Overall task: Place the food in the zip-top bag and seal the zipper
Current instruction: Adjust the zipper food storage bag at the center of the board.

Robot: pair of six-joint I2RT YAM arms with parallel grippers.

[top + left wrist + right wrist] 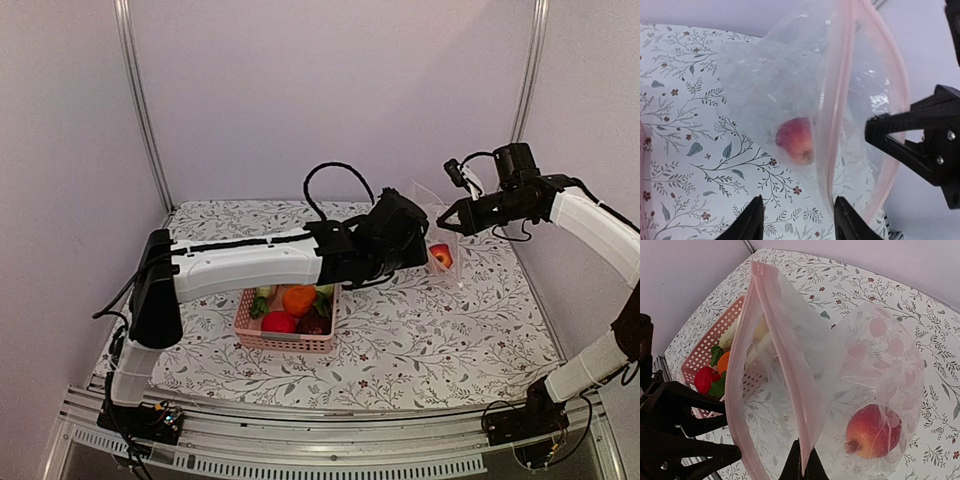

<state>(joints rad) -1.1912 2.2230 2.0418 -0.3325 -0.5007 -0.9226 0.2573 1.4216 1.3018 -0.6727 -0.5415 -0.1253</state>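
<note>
The clear zip-top bag [860, 370] stands open at the table's back right, with a red-yellow toy fruit [872, 432] inside it; the fruit also shows in the top view [441, 256] and the left wrist view [796, 140]. My right gripper [803, 465] is shut on the bag's pink zipper rim [785, 345] and holds the mouth up. My left gripper [799, 220] is open and empty, just in front of the bag's mouth [840, 100]. More food, an orange [298, 298] and a red fruit [279, 322], lies in the pink basket [285, 342].
The pink basket stands on the floral cloth [420, 330] left of the bag. White walls and metal posts [140, 100] enclose the table. The left arm [250, 262] stretches across above the basket.
</note>
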